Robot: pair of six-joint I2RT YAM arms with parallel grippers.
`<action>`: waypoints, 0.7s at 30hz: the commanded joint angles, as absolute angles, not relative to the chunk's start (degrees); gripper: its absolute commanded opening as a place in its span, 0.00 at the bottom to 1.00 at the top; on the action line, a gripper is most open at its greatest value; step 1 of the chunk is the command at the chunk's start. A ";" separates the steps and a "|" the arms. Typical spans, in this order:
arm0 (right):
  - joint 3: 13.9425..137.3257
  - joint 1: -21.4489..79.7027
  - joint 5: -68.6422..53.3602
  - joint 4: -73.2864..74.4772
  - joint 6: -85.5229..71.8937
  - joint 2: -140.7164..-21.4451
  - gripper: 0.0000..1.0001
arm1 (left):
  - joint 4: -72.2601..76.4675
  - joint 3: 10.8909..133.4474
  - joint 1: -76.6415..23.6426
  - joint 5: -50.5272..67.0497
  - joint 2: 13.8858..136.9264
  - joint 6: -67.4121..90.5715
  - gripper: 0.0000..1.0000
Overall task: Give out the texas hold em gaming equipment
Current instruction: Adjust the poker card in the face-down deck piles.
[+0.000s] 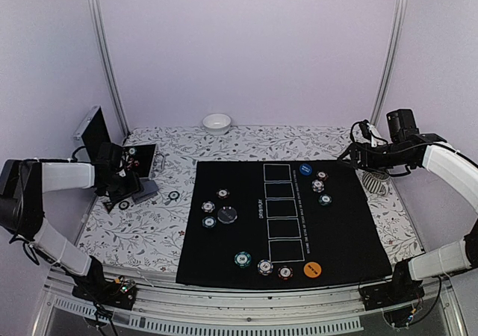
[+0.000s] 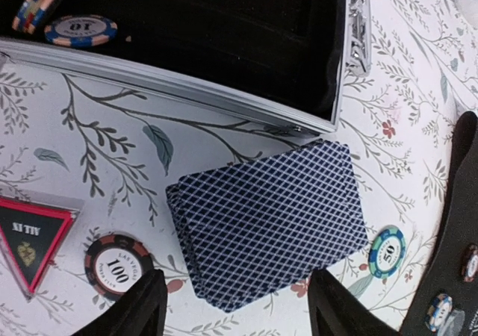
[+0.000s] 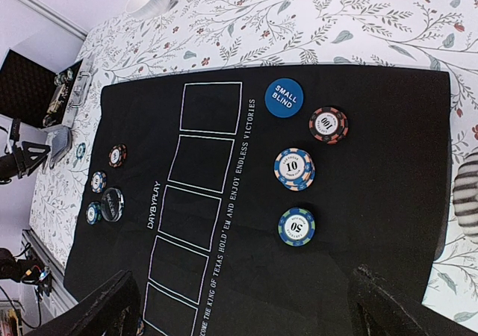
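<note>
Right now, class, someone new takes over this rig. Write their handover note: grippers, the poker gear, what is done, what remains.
Left gripper: jaws open either side of the card deck, not gripping. Right gripper: open, empty, above the mat.
Done: three chip trios on the mat, beside the blue button, orange button and dark disc.
Left: cards undealt; the five rectangles hold nothing; two chips lie by the deck.

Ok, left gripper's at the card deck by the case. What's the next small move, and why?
Probably ease the left gripper forward until its open fingers straddle the deck, then close. The deck lies flat on the cloth beside the case, with only its near corner between the fingers, and the five card boxes on the mat are bare.
</note>
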State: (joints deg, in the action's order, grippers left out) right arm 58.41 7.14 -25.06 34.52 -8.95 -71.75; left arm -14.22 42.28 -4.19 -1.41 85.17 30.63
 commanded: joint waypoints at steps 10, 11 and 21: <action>57.76 7.39 -25.23 33.43 -8.26 -70.78 0.99 | -19.78 50.26 -2.84 -4.19 83.11 22.52 0.82; 57.74 7.42 -25.21 33.53 -8.26 -70.71 0.99 | -19.78 50.88 -2.29 -3.51 84.02 22.31 0.82; 57.76 7.41 -25.14 33.62 -8.35 -70.44 0.99 | -23.06 57.59 -1.33 -0.85 92.16 14.18 0.93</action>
